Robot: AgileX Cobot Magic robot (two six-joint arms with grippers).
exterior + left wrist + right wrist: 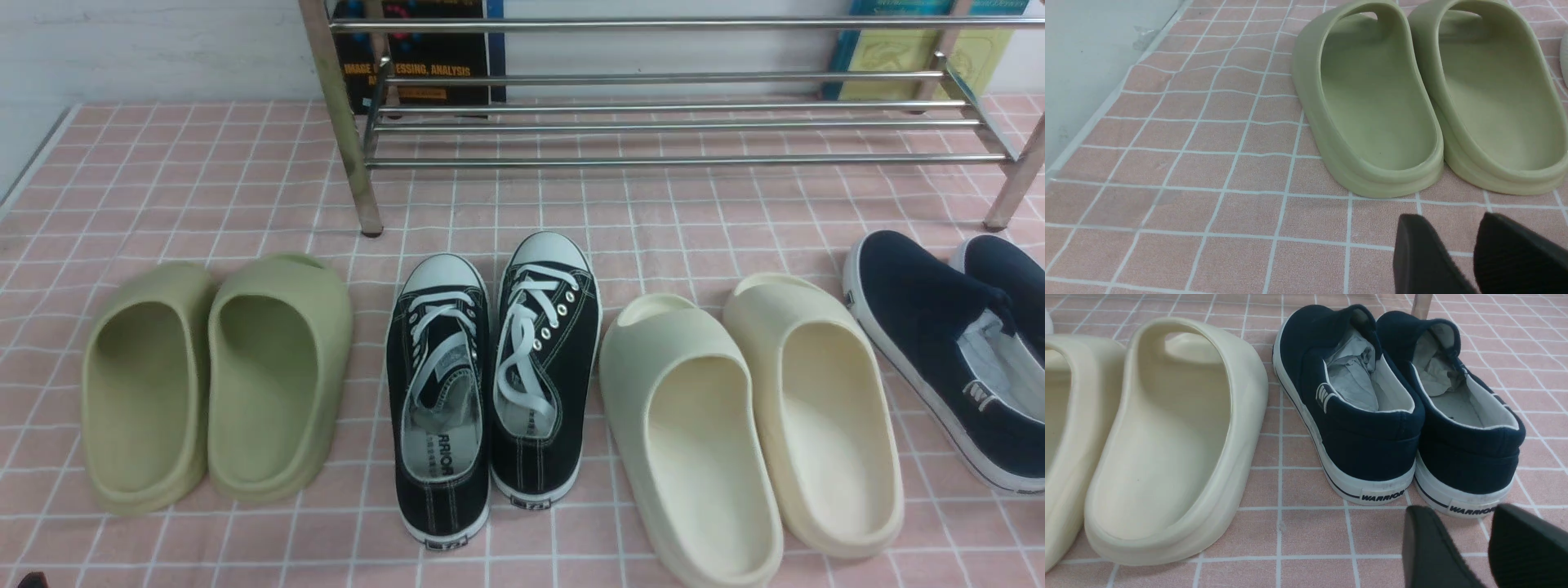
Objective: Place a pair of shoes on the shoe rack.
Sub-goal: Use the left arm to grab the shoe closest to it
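Two black lace-up sneakers stand side by side in the middle of the pink checked cloth, toes toward the rack: the left one point(441, 400) and the right one point(543, 367). The silver tube shoe rack point(669, 122) stands behind them, its lower shelf bare. My left gripper point(1449, 222) is open and empty, low over the cloth just behind the olive slides. My right gripper point(1457, 514) is open and empty, just behind the heels of the navy slip-ons. Only a tip of my left gripper shows in the front view, and the sneakers barely show in the wrist views.
Olive-green slides point(216, 380) lie left of the sneakers, also seen in the left wrist view point(1412, 94). Cream slides point(751, 425) and navy slip-ons point(955, 343) lie to the right, both in the right wrist view point(1167, 437) point(1400, 400). Books lean behind the rack point(424, 57).
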